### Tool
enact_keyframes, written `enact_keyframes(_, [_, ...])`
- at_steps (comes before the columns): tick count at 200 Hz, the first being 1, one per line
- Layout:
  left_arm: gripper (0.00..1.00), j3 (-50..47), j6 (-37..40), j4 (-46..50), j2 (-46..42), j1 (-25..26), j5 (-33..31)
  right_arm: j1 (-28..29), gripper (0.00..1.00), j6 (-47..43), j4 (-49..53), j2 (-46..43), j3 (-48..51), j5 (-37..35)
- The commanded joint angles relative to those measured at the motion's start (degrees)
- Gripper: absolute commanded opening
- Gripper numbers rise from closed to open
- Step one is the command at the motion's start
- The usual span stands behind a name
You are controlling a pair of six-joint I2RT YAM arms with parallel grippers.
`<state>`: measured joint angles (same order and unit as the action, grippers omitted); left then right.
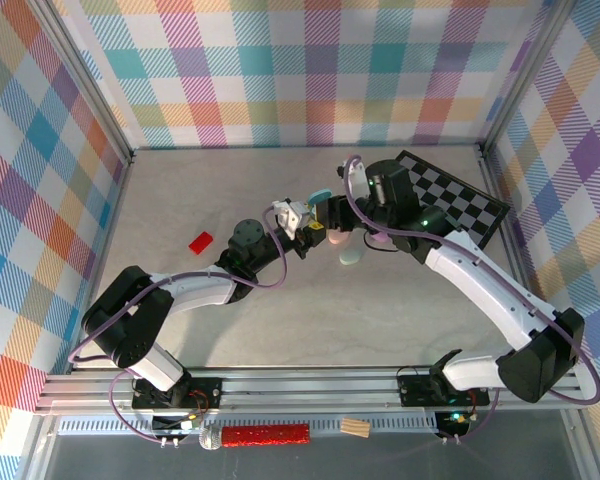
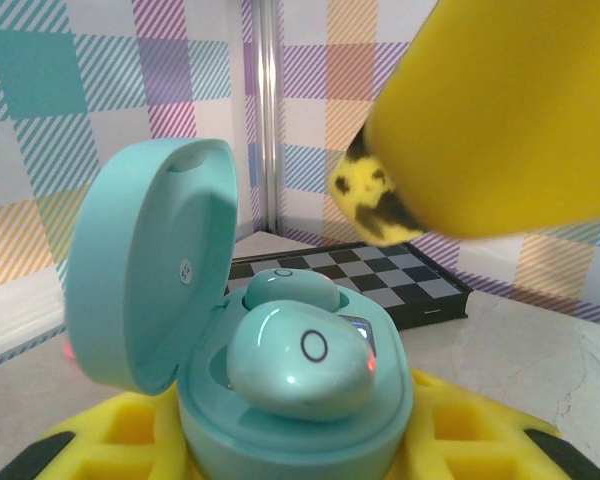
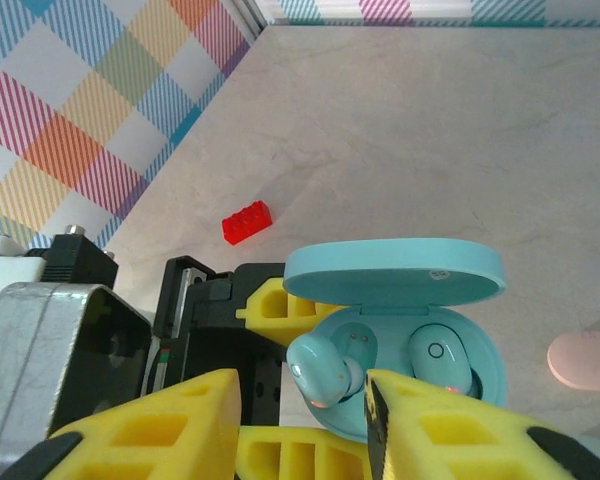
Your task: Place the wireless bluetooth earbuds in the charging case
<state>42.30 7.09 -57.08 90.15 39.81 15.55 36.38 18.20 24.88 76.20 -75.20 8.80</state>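
At the middle of the pale marbled tabletop (image 1: 280,320), the two arms meet tip to tip. The left gripper (image 1: 313,226) is pinching a mint-green oval plastic charging case (image 2: 150,270). Its yellow ribbed pads (image 2: 115,432) are pressed against the base on either side, and the hinged lid stands open.

The left wrist view gives the inside of the case at close range. One glossy mint-green plastic earbud (image 2: 288,288) sits down in the far well. A second mint-green earbud (image 2: 300,362) lies tilted across the near well, riding high, with a small red light at its edge. One yellow finger (image 2: 500,110) of the right gripper (image 3: 305,415) hangs above and to the right of this tilted bud, apart from it.

The right wrist view looks down from the opposite side and shows what the close view cannot. The right gripper's jaws are spread with nothing gripped between them, just short of the tilted bud. On the table beyond lies a small red plastic toy brick (image 3: 246,222), well apart from the case. A pale pink oval case (image 3: 585,360) lies closed at the right edge.

The overhead view adds a black-and-white chequered board (image 1: 460,200) at the back right, beside the right arm.
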Motion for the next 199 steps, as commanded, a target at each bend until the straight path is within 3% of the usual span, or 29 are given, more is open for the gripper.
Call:
enact_keyframes(1, [0.35,1.11,-0.15,-1.52,-1.73,0.85,1.32,0.05,0.35,-1.54,1.99,2.3,-2.41,0.38])
enact_keyframes(75, [0.35,0.85,0.2,-1.02,-2.43,0.84,2.11,0.09,0.3,0.24,2.36,3.0,-2.45,-3.77])
enact_keyframes(199, [0.35,0.66,-0.5,-2.52,-1.99,0.81,2.64,0.14,0.29,-0.29,3.97,1.64,-4.17,-2.38])
